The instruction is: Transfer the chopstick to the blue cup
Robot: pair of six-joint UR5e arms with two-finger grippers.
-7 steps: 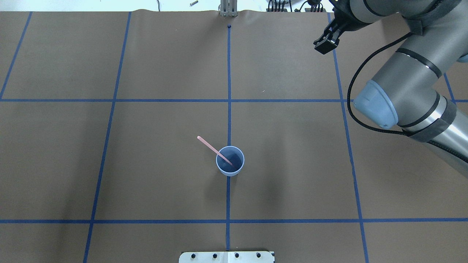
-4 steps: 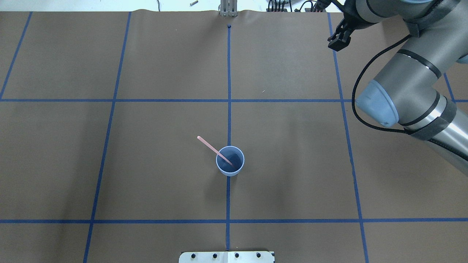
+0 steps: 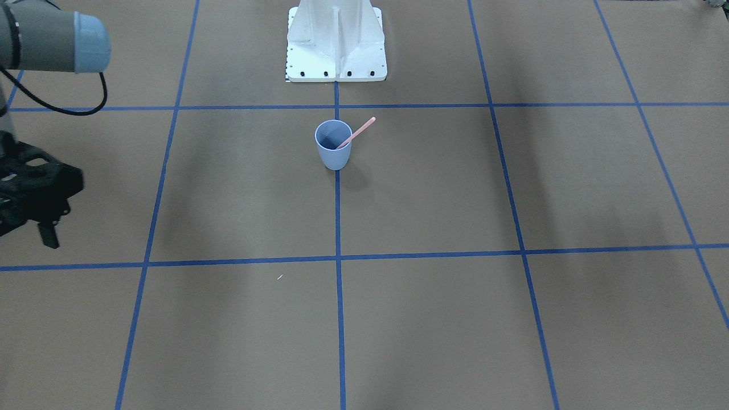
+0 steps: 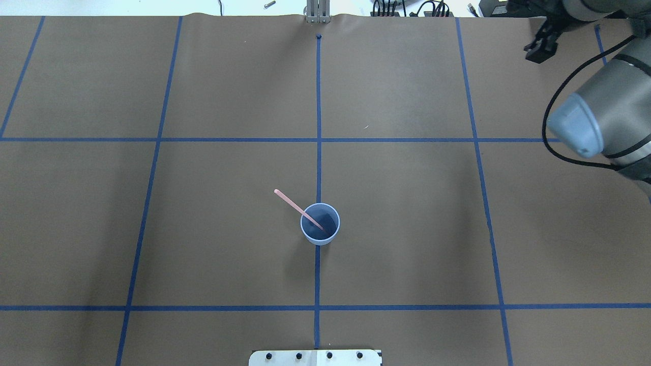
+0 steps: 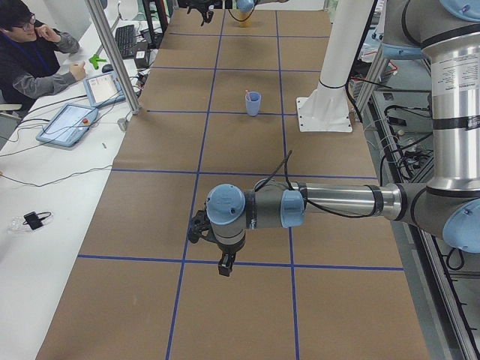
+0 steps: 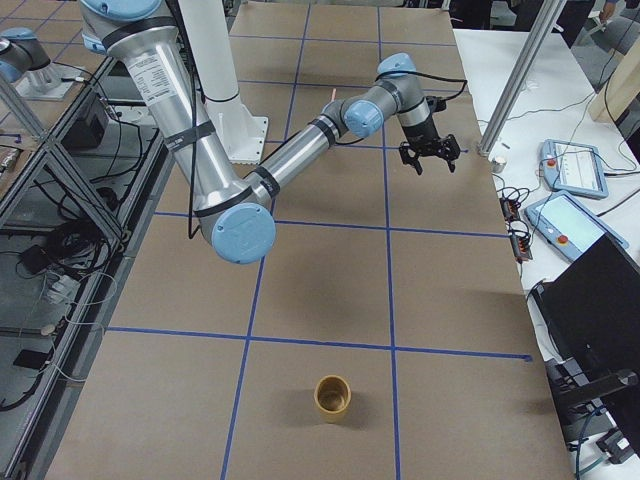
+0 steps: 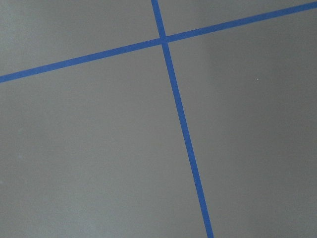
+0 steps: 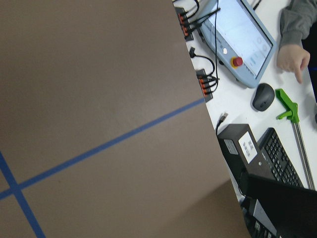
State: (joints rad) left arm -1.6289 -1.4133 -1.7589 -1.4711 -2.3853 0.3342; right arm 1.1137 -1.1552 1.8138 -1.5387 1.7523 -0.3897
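Observation:
The blue cup (image 4: 320, 224) stands upright on the centre tape line, also seen in the front view (image 3: 333, 147) and the left view (image 5: 253, 103). One pale-pink chopstick (image 4: 291, 202) stands in it, leaning over the rim toward my left (image 3: 360, 130). My right gripper (image 4: 540, 48) hangs empty over the far right of the table, far from the cup; its fingers look spread in the right view (image 6: 430, 160). My left gripper (image 5: 223, 262) shows only in the left view, over the table's left end; it is open.
A tan cup (image 6: 333, 398) stands at the table's right end. The white robot base (image 3: 336, 45) sits behind the blue cup. Blue tape lines (image 7: 183, 134) grid the brown table. An operator (image 5: 30, 52), tablets and cables sit beyond the far edge.
My right arm has swung further right and toward the far right corner, away from the cup. The cup and chopstick have not moved.

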